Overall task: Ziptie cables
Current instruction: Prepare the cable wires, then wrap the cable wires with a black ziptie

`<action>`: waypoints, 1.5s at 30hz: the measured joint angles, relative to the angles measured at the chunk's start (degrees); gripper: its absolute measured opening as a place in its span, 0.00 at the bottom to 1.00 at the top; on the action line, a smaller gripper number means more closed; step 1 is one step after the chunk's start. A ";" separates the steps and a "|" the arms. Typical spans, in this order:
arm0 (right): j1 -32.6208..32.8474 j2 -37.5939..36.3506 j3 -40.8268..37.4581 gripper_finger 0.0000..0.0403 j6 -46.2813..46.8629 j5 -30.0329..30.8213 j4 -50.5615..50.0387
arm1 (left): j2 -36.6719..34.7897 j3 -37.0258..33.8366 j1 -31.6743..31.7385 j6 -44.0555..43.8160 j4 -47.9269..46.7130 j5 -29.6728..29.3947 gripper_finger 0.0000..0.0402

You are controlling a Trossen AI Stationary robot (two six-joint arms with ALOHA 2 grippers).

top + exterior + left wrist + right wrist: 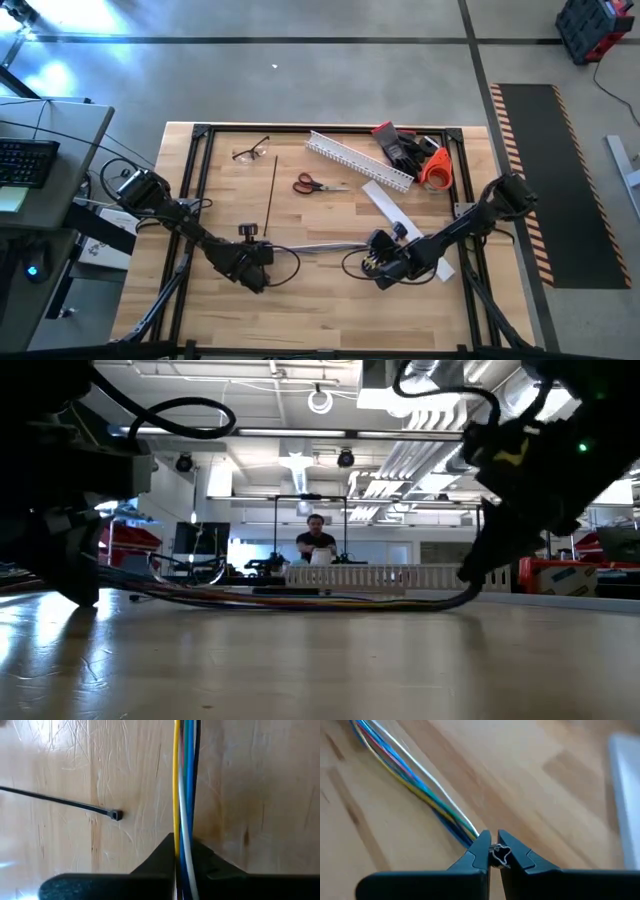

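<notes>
The cables point(322, 246), a bundle of thin yellow, blue, white and red wires, stretch across the middle of the wooden table between my two grippers. My left gripper point(262, 257) is shut on their left end. My right gripper point(378, 262) is shut on their right end. The ziptie point(272, 196), a thin black strip, lies flat on the table just beyond the left gripper; its head point(116, 815) lies beside the bundle. My left gripper pinches the bundle point(184, 827) between its two fingers near the left end, coming steeply from above. The wires run on past the fingertips point(165, 845), side by side. My right gripper pinches the bundle's right end point(471, 832) between its fingertips point(482, 845), slanting down from the table's right. A curled wire tip point(499, 853) shows between the fingers. In the low view the cables point(300, 600) run nearly level, close over the tabletop.
Red-handled scissors point(314, 184) lie beyond the cables. A white slotted duct point(356, 160), a flat white strip point(384, 203), gloves point(400, 146) and an orange roll point(436, 170) are at the far right. Glasses point(250, 151) lie far left. A person point(316, 542) is in the room behind.
</notes>
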 joint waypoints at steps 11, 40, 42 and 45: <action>3.80 0.00 -0.89 0.04 4.76 -2.07 -0.36 | -3.73 -0.65 -2.14 -12.75 -20.00 5.78 0.25; 7.45 -7.24 10.07 0.53 -26.67 3.88 4.67 | -26.08 -15.72 25.23 -9.31 18.25 -2.68 0.22; 7.45 -7.23 10.06 0.53 -26.65 3.90 4.67 | -26.08 -18.05 28.61 -7.36 23.61 -0.17 0.25; 7.48 -7.23 10.06 0.52 -26.71 4.45 4.69 | -25.76 -20.43 32.48 -5.71 28.54 4.29 0.27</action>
